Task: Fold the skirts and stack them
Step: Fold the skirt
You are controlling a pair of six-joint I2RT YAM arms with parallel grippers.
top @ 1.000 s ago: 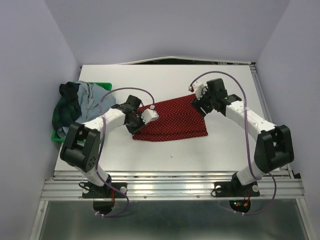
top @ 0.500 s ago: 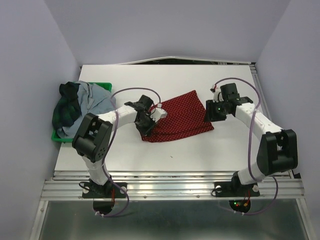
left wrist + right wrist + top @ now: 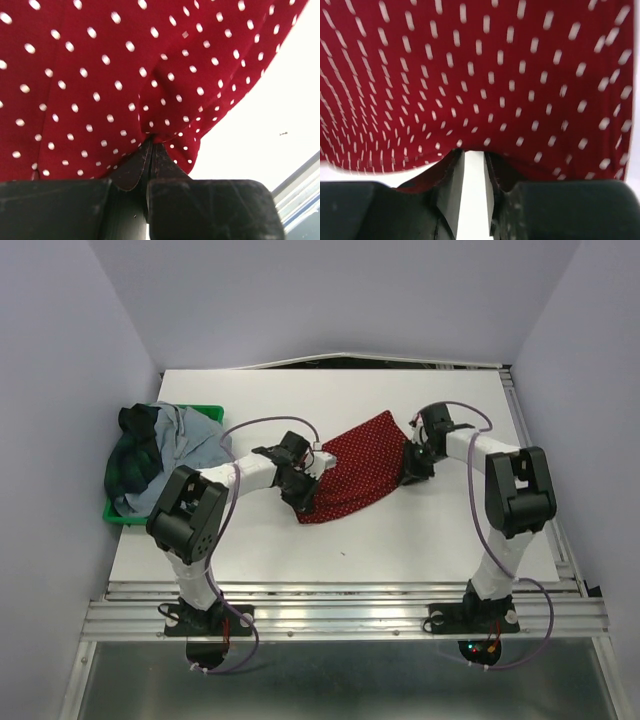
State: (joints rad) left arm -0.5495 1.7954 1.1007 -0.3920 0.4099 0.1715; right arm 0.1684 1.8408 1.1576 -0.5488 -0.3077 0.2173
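**A:** Where do things stand?

**B:** On the table (image 3: 400,540), the red skirt (image 3: 358,468) is held only by the left gripper and looks slack in the middle. The plaid skirt (image 3: 133,455) and grey skirt (image 3: 185,435) lie heaped on the tray (image 3: 116,517), well off to the left gripper's outer side. Neither is folded yet.

**A:** And the grips?

**B:** The left gripper (image 3: 303,480) is clamped tight on a pinch of dotted cloth, which bunches where its fingers (image 3: 132,167) meet. The right gripper (image 3: 412,466) is narrow, with a slit showing between its fingers (image 3: 452,175). The hem lies at its tips, not yet gripped.

**A:** So how to do this step well?

**B:** Spread first, I'd say. Draw the grippers apart evenly until the slack goes, lay the cloth flat, and only then fold. Move both at one pace, but only once the right one has closed on the hem.
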